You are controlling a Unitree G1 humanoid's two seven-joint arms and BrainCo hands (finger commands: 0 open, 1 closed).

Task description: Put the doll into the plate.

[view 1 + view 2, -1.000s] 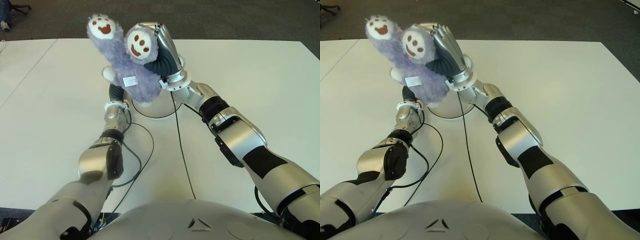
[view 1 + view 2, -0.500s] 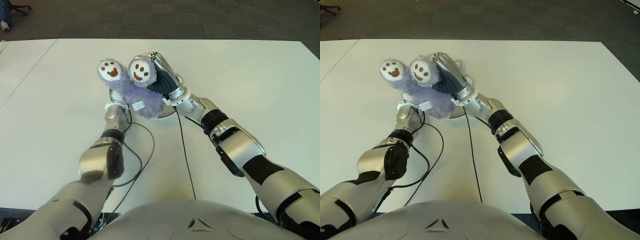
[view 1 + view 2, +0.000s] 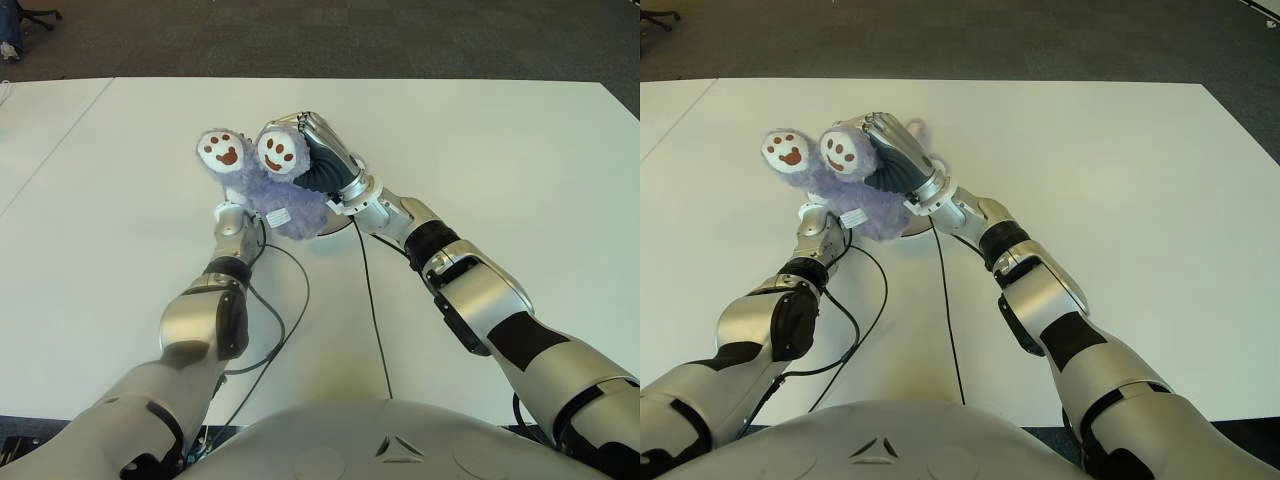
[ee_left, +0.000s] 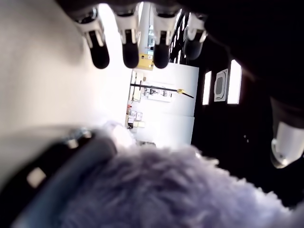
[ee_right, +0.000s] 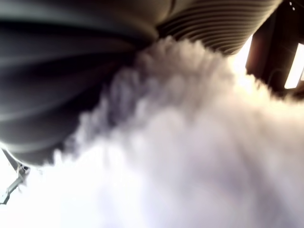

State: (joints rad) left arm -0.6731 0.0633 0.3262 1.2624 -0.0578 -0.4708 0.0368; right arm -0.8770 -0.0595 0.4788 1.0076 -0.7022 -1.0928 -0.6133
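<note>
Over the plate (image 3: 335, 222) near the table (image 3: 520, 160) centre, your right hand (image 3: 318, 155) grips the purple doll (image 3: 265, 185), feet up, its body covering most of the plate. Your left hand (image 4: 142, 45) shows under the doll's left side, fingers (image 4: 130, 54) straight and holding nothing.

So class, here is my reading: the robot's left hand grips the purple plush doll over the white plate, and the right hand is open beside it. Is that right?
Not quite: the hands are swapped. The right hand grips the purple plush doll over the white plate; the left hand is open beside it. The left eye view and left wrist view show this.
</note>
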